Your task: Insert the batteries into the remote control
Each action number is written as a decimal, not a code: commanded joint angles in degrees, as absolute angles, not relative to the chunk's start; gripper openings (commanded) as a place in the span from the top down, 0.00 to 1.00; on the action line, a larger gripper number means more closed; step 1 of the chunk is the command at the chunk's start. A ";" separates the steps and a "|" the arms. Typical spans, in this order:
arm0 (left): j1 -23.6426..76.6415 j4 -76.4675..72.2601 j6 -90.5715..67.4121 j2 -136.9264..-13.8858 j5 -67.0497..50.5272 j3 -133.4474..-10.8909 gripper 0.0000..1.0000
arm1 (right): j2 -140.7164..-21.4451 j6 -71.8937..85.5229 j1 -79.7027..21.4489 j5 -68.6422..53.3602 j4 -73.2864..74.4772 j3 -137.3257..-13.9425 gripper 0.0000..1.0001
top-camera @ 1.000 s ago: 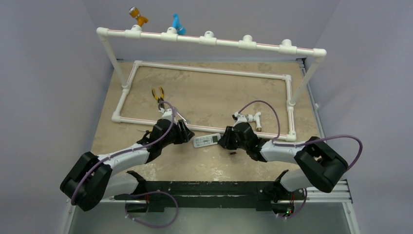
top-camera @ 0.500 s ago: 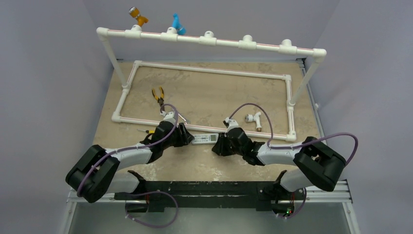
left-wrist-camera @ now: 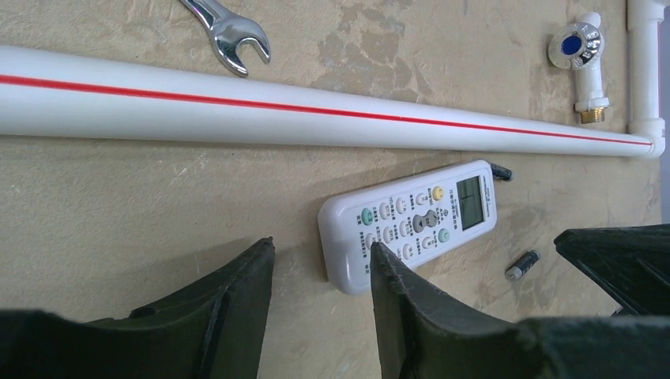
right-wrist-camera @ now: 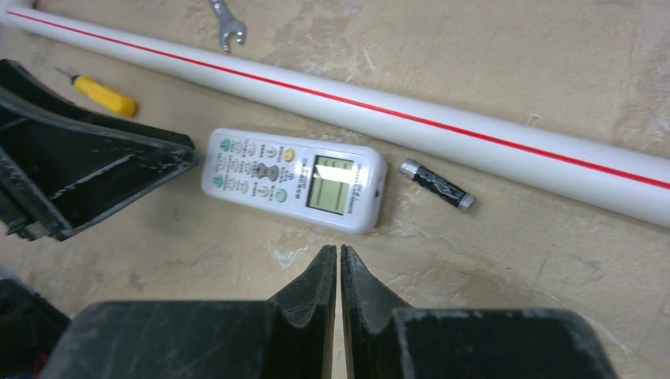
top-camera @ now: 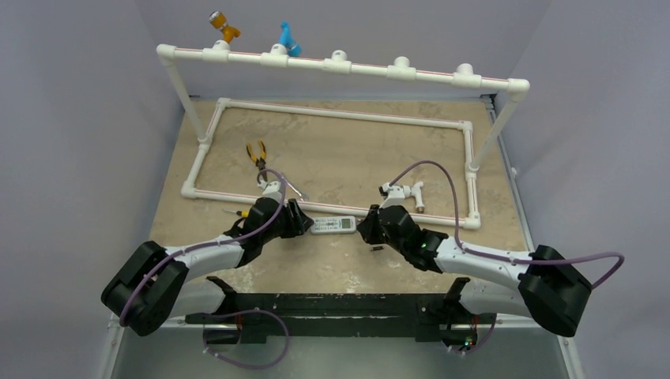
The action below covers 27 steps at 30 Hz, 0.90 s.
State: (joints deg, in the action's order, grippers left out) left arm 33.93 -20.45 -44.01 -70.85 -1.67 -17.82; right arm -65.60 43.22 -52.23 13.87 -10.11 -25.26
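Where the long white red-striped plastic pipe (right-wrist-camera: 474,134) edges the tan mottled tabletop (top-camera: 340,158), the small white slim rectangular remote control (right-wrist-camera: 294,178) lies buttons-up, a bare strip parting it from the pipe at 12 o'clock. Battery one (right-wrist-camera: 436,184), thin dark metal-ended cylinder: at its 3 o'clock, within that strip. Battery two (left-wrist-camera: 522,264), alike: loose near 4 o'clock. Left gripper (left-wrist-camera: 321,247): fingers apart, empty, one tip at the remote's 9 o'clock end. Right gripper (right-wrist-camera: 338,251): fingers together, empty, at 3 o'clock.

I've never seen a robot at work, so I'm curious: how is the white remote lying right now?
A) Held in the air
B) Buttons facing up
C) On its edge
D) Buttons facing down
B: the remote control lies flat with its buttons and pale display showing on top.
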 commanded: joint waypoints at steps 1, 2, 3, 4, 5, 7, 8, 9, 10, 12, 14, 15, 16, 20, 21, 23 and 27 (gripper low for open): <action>34.36 -21.97 -44.82 -69.52 -0.50 -16.93 0.54 | -68.64 42.97 -52.23 19.57 -5.12 -29.32 0.96; 34.34 -21.95 -44.91 -69.54 -0.52 -16.94 0.54 | -69.78 42.83 -52.23 19.44 -5.21 -29.80 0.98; 34.34 -22.05 -44.96 -69.55 -0.49 -16.89 0.55 | -70.85 42.81 -52.21 19.54 -5.45 -30.19 0.99; 34.35 -22.01 -44.99 -69.54 -0.41 -16.79 0.57 | -72.25 42.92 -52.23 19.79 -5.65 -30.45 1.00; 34.34 -21.91 -45.04 -69.40 -0.29 -16.71 0.60 | -73.10 43.08 -52.22 20.16 -5.79 -30.67 1.00; 34.36 -21.36 -45.20 -68.86 -0.24 -16.54 0.65 | -74.43 43.48 -52.22 20.66 -5.96 -30.92 1.00; 34.36 -21.03 -45.19 -68.51 0.51 -16.37 0.68 | -74.97 43.50 -52.21 20.86 -6.05 -31.08 1.00; 34.31 -20.56 -45.18 -68.15 1.45 -16.28 0.71 | -75.57 43.51 -52.21 21.17 -5.95 -31.31 1.00; 34.35 -20.09 -45.14 -67.80 1.83 -16.22 0.74 | -76.11 43.51 -52.21 21.47 -5.71 -31.48 1.00; 34.34 -19.15 -45.09 -67.15 2.58 -16.18 0.81 | -77.04 43.51 -52.23 22.28 -5.10 -31.80 1.00; 34.33 -18.19 -44.84 -66.53 3.55 -16.17 0.89 | -77.71 43.76 -52.21 22.60 -4.97 -31.95 1.00; 34.35 -17.74 -44.83 -66.49 3.98 -16.25 0.94 | -77.96 43.84 -52.21 22.87 -4.93 -31.91 1.00; 34.31 -17.29 -44.82 -66.51 4.44 -16.38 1.00 | -78.22 43.93 -52.21 23.07 -5.00 -31.98 1.00; 34.32 -16.52 -44.41 -67.48 5.02 -17.09 1.00 | -80.46 43.08 -52.16 23.12 -5.36 -33.18 1.00; 34.34 -16.52 -44.33 -67.91 4.93 -17.28 1.00 | -81.18 42.80 -52.20 23.12 -5.43 -33.67 1.00; 34.32 -16.57 -44.25 -68.78 4.84 -17.72 1.00 | -82.96 42.24 -52.21 23.07 -5.63 -34.98 1.00; 34.36 -16.98 -43.80 -70.08 4.71 -18.26 1.00 | -85.42 41.21 -52.21 23.04 -5.80 -36.76 1.00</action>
